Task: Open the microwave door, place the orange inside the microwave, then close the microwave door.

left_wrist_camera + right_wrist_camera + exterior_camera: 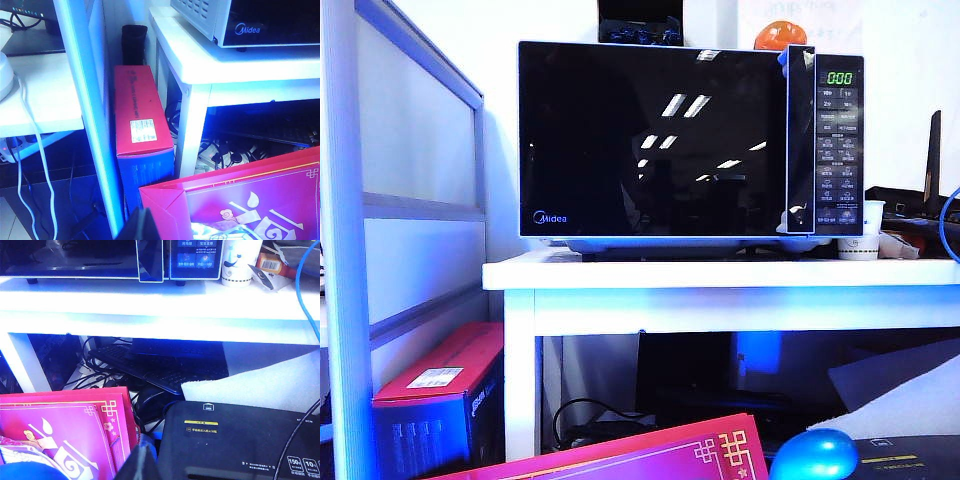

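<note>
– One orange (779, 35) is all I count; where does it sit?
– On the roof of the microwave (840, 140), at its back right corner, just above the top of the handle bar (801, 140).
– And the microwave door (650, 140)?
– Shut flush. The black glass only mirrors ceiling lights, so I cannot tell what is in the oven. Green digits (839, 77) glow at the top of the button panel.
– What carries it?
– A white desk (720, 275); the oven fills most of the top. A paper cup (860, 235) stands at the microwave's front right corner, toward the desk's right edge. Its contents are hidden.
– Other containers?
– A red and blue carton (435, 400) stands closed on the floor by the desk's left leg. Nearer the camera lies a pink box (650, 455) with gold patterns, and beside it a glossy blue egg-shaped thing (813, 455).
– The arms?
– Both hang low, well short of the desk's front edge. The left gripper (142, 225) shows only a dark tip over the pink box; its jaws are shut. The right gripper (142, 462) is beside the pink box's corner, its jaws closed together
</note>
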`<action>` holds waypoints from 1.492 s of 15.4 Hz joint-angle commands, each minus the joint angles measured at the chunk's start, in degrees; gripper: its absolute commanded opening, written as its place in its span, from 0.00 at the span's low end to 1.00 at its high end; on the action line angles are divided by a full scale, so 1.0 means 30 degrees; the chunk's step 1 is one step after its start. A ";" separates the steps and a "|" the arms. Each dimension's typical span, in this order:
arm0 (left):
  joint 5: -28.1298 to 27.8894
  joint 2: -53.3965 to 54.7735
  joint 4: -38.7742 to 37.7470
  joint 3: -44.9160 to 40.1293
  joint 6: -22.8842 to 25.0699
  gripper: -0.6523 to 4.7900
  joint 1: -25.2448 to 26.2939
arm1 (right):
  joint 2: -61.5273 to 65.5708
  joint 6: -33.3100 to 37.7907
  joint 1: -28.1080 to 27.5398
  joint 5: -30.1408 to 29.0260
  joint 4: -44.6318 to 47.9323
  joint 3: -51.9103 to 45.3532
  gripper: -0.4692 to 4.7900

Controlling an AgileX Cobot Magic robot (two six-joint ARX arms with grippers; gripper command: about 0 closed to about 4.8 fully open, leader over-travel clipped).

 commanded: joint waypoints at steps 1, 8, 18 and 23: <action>0.0146 -0.0058 -0.0197 -0.0044 -0.0044 0.12 0.0015 | -0.0029 0.0838 0.0000 -0.0036 0.0102 -0.0153 0.09; 0.0131 -0.0051 0.3432 0.0459 -0.3628 0.11 0.0015 | -0.0029 0.3738 0.0000 0.0102 0.3082 -0.0146 0.09; 0.1792 1.2284 0.3373 1.7303 -0.3453 0.12 0.0029 | 0.2805 0.4459 -0.0007 0.2535 0.5384 0.7650 0.09; 1.0491 2.1937 -0.2703 3.1139 -0.1829 0.11 -0.0175 | 0.9318 0.3381 -0.0007 0.2987 0.5639 1.3719 0.09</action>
